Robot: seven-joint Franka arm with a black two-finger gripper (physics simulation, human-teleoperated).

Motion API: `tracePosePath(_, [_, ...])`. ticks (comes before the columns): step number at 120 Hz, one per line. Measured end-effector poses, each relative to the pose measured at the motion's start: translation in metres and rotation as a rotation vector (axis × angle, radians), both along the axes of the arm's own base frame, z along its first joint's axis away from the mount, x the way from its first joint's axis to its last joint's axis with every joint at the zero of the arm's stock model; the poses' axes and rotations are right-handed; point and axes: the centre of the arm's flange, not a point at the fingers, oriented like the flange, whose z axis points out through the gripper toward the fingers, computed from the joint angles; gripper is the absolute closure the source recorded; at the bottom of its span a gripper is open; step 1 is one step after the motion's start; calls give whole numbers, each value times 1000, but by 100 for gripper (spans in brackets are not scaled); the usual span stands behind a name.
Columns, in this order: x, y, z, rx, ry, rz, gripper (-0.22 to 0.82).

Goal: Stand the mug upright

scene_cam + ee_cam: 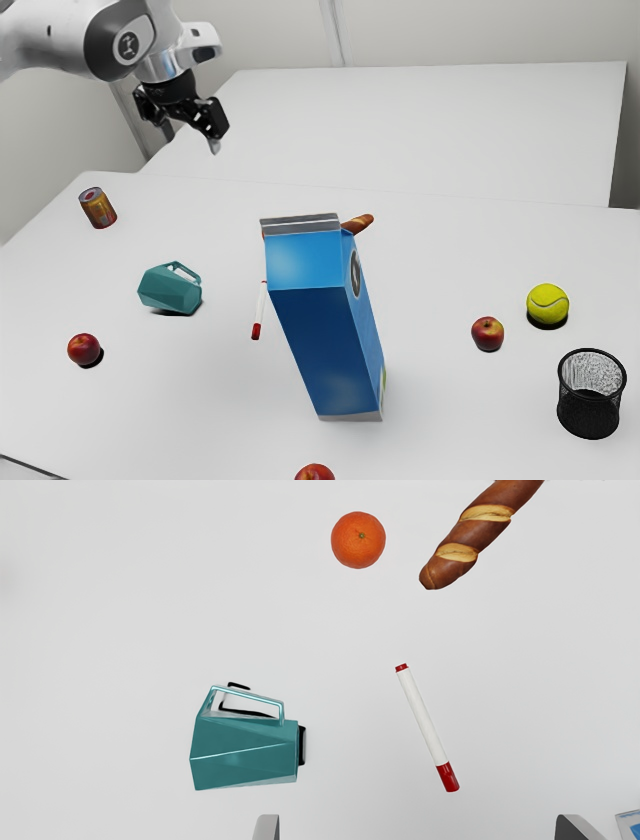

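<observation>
Mug: lying on its side on the white table, apart from the gripper and below it, between six and seven o'clock from it in the exterior view; fingers wide open, held well above the tabletop; on a clock centred between the fingertips, with the red-and-white marker at twelve, placed at about ten o'clock, beyond the nearer finger and outside the gap; handle on the side turned away from the fingers; on that same clock, orange between eleven and twelve, farther off; from the mug in the exterior view, bread at about two, blue carton between three and four, apple at about eight, can between ten and eleven; from the carton, tennis ball at about three, mesh basket between three and four.
</observation>
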Motion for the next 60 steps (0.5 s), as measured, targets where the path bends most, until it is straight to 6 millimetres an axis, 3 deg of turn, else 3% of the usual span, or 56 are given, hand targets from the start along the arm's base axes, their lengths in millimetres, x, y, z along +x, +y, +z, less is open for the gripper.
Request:
tracePosePath(16, [2,2,-2,1,-8,-8,0])
tracePosePath(35, [10,5,-29,-5,27,-9,0])
tracePosePath(50, [17,5,-56,-111,74,13,0])
tracePosePath(60, [19,22,-76,-185,113,60,0])
